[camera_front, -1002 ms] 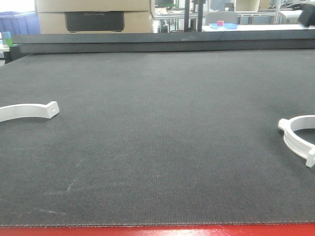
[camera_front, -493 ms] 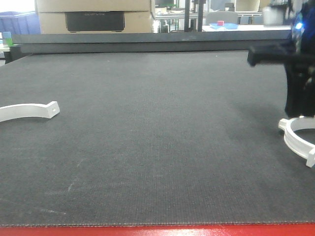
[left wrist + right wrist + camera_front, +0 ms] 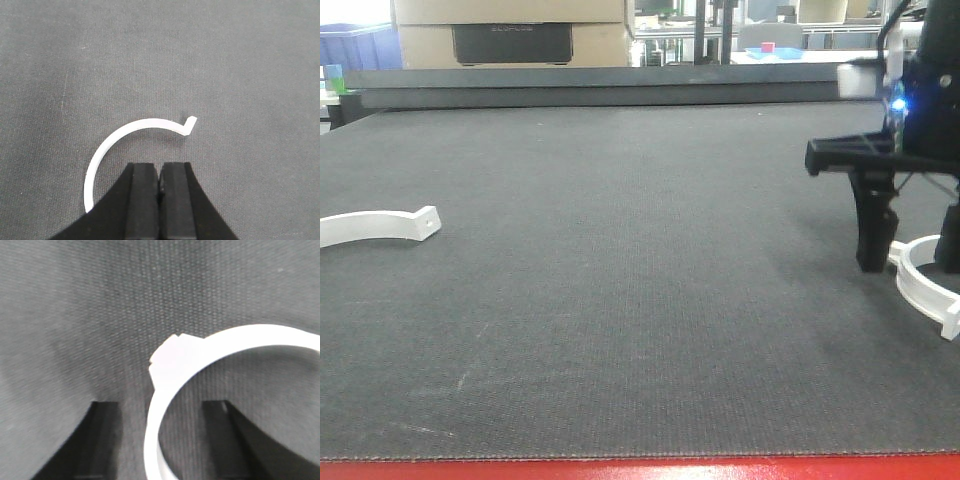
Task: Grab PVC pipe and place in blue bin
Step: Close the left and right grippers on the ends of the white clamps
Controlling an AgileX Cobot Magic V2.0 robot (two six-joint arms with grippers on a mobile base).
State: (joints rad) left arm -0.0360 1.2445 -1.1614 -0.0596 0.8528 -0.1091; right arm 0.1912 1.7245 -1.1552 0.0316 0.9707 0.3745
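The left hand (image 3: 160,192) points down at the dark worktop (image 3: 640,300) with its two fingers pressed together, gripping nothing. Just beyond its tips a curved white pipe piece (image 3: 145,122) lies flat, its arc opening toward the hand and a small tab at its right end. In the front view this piece (image 3: 380,222) rests at the far left of the worktop, partly cut by the frame edge. A blue bin (image 3: 350,45) shows beyond the worktop's far edge at upper left, beside a cardboard box (image 3: 510,30). On the right, the right hand (image 3: 910,262) hangs upright, its fingers aimed straight down and spread wide, with a blue light glowing on the wrist above. Its tips are low over a white pipe ring (image 3: 925,285) lying flat near the right edge. From the right wrist view the hand (image 3: 160,407) straddles the ring's rim (image 3: 170,360), one finger outside and one inside; no contact is visible.
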